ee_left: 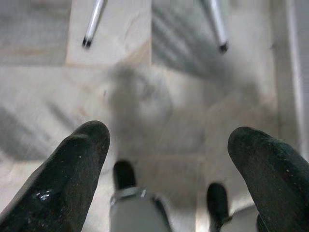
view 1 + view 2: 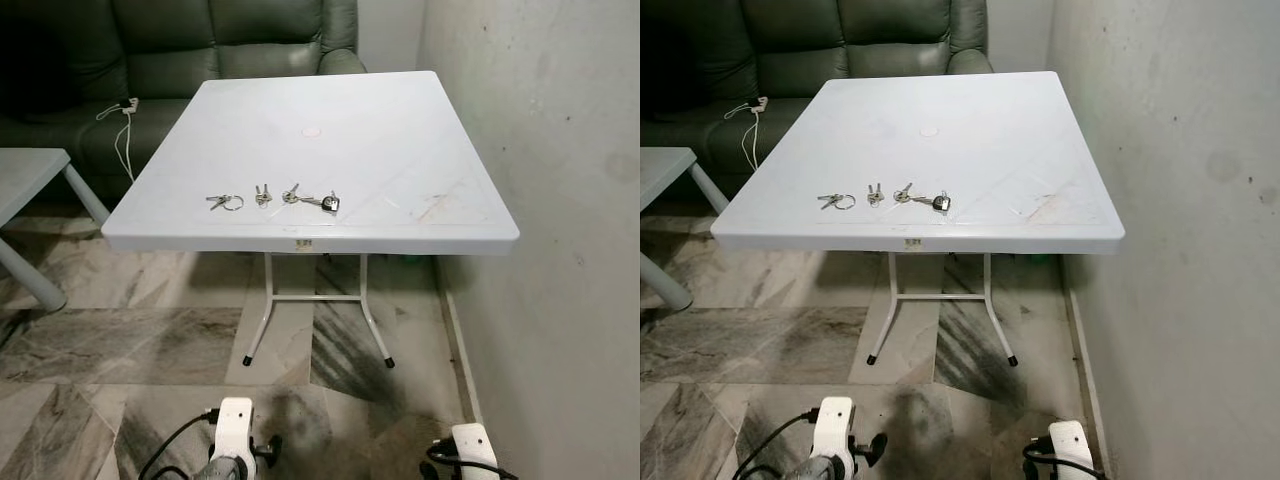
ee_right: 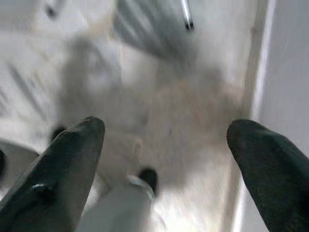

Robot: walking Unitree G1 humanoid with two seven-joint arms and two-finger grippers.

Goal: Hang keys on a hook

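We stand facing a white plastic table (image 2: 400,130) set against a wall (image 2: 560,200), with a dark green sofa (image 2: 230,40) behind it, and the keys (image 2: 272,197) lie in a short row near the table's front edge: one bunch on a ring (image 2: 225,202) at the robot's left, a small pair beside it, and a third cluster ending in a dark fob (image 2: 331,203) toward the right. Both our arms hang low over the marble floor (image 2: 120,340); the left gripper (image 1: 169,164) has its fingers spread wide with nothing between them, and the right gripper (image 3: 166,159) is likewise wide apart and empty. We judge the step in hand to be the approach and first pick, so we should close in on the table, raise one arm above the front edge, and come down on the ringed bunch so the fingers pinch the ring or the key shafts rather than sliding them over the smooth top. We cannot make out a hook here, so it must be found before carrying anything. A small yellowish sticker (image 2: 302,240) sits on the table's front rim, too small to read, and we see no other legible writing
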